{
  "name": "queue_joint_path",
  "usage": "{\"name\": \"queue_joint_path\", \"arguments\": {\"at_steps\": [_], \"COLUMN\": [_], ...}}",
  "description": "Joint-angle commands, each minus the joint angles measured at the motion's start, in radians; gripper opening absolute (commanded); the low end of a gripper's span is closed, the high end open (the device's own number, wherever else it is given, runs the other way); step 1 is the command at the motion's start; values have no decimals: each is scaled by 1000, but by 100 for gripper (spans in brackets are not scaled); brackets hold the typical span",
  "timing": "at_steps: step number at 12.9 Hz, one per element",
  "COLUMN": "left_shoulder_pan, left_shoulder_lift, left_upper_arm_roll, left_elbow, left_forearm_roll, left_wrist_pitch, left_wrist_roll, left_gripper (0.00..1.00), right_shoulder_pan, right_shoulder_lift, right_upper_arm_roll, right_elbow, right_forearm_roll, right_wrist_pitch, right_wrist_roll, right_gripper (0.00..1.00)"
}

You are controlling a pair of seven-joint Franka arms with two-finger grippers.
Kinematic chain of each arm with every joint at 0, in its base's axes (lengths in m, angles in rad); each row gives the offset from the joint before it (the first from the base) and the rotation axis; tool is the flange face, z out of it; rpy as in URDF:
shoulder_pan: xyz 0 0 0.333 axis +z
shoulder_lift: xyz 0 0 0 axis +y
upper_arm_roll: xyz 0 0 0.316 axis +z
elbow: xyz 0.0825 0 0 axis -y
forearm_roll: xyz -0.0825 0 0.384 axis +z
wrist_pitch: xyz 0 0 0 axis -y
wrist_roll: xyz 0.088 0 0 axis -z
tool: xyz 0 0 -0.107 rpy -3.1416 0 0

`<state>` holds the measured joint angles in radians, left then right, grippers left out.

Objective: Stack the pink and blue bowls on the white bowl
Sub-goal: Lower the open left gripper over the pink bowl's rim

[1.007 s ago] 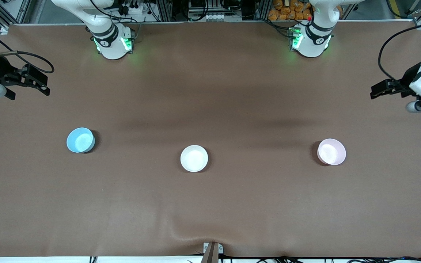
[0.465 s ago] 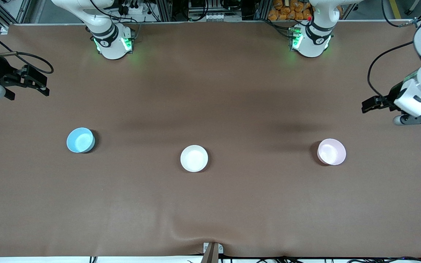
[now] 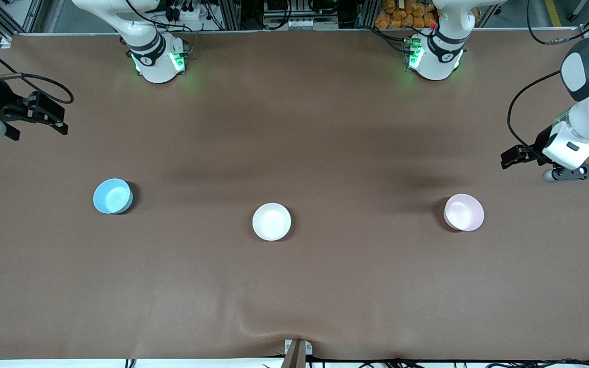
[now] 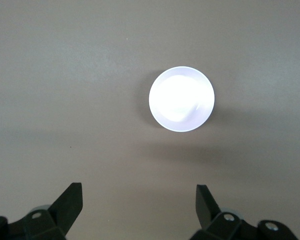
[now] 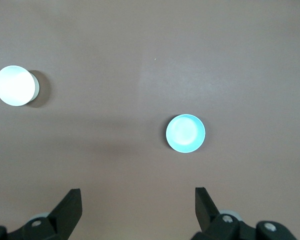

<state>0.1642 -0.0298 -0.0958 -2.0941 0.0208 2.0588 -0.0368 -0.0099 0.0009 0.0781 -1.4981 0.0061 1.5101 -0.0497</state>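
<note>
Three bowls stand apart in a row on the brown mat. The light blue bowl (image 3: 113, 196) is toward the right arm's end, the white bowl (image 3: 271, 221) is in the middle, and the pale pink bowl (image 3: 463, 212) is toward the left arm's end. My left gripper (image 3: 510, 157) is open and empty in the air over bare mat, short of the pink bowl, which shows in the left wrist view (image 4: 181, 99) ahead of the gripper (image 4: 138, 196). My right gripper (image 3: 51, 115) is open and empty over the mat's end. Its wrist view shows the gripper (image 5: 138, 197), the blue bowl (image 5: 185, 133) and the white bowl (image 5: 16, 85).
The arm bases (image 3: 159, 59) (image 3: 435, 56) stand at the table's back edge. A small bracket (image 3: 297, 351) sits at the front edge under a wrinkle in the mat (image 3: 274, 332). Wide bare mat lies between the bowls.
My left arm has swung in from the table's end, and its gripper has moved toward the pink bowl. My right gripper has barely shifted. The bowls have not moved.
</note>
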Motion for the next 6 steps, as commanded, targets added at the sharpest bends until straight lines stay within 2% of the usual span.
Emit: {"name": "queue_joint_path", "arguments": {"at_steps": [1, 6], "left_shoulder_pan": [8, 9], "left_shoulder_lift": [-4, -5], "left_upper_arm_roll": [-4, -4], "left_elbow": [-24, -93], "left_forearm_roll": [-5, -5], "left_wrist_pitch": [43, 127], "left_wrist_roll": [25, 25], "left_gripper": [100, 100], "right_shoulder_pan": [-13, -13], "right_shoulder_lift": [13, 13], "right_upper_arm_roll": [6, 6], "right_elbow": [27, 27], "right_forearm_roll": [9, 9], "right_wrist_pitch": [-11, -13], "right_wrist_roll": [-15, -15], "right_gripper": [100, 100]}}
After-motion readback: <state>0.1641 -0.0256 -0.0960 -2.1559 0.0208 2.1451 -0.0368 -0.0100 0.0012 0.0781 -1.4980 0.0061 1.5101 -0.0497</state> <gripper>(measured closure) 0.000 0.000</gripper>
